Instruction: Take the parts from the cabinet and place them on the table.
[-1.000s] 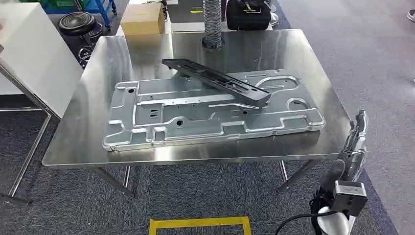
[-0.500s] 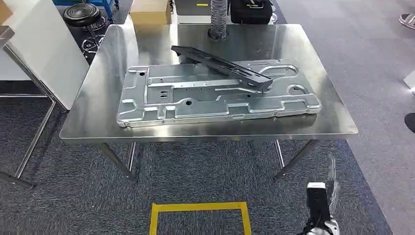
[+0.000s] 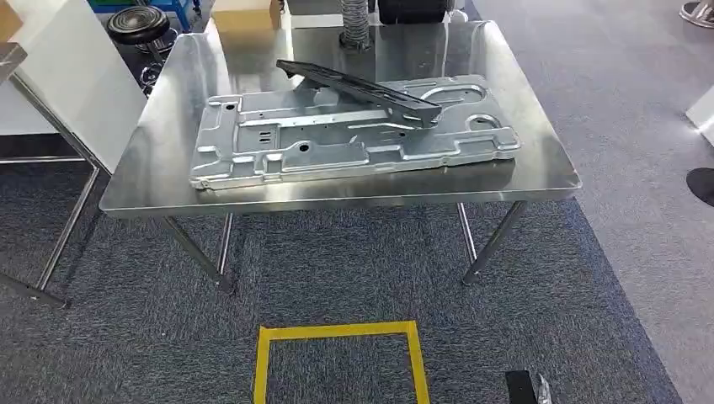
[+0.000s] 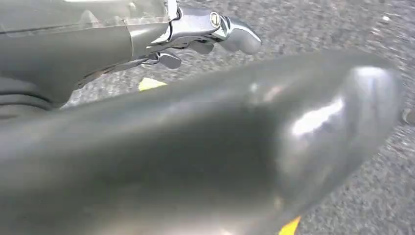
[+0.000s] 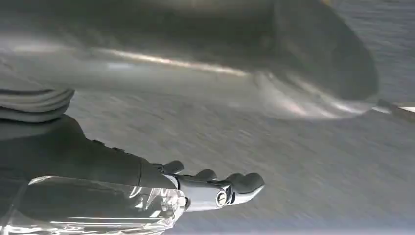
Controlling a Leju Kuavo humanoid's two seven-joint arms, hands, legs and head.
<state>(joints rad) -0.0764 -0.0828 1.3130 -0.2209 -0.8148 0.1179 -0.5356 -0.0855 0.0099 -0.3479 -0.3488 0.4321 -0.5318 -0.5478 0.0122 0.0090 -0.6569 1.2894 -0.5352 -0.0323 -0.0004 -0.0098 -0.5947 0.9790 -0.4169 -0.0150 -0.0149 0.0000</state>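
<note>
Left hand [image 4: 205, 34] and right hand [image 5: 215, 188] hang over carpet, fingers loosely extended, holding nothing. On steel desk [image 3: 151, 168]: stamped panel [image 3: 337, 139], black bracket [image 3: 358, 88] propped across. No legible writing.

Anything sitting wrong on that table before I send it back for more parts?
One thing: the dark bracket lies diagonally across the large stamped metal panel instead of flat on the steel table, one end propped up. The panel itself lies flat and fully on the table.

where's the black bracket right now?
Head view: the black bracket lies diagonally across the far right part of the silver panel on the steel table.
</note>
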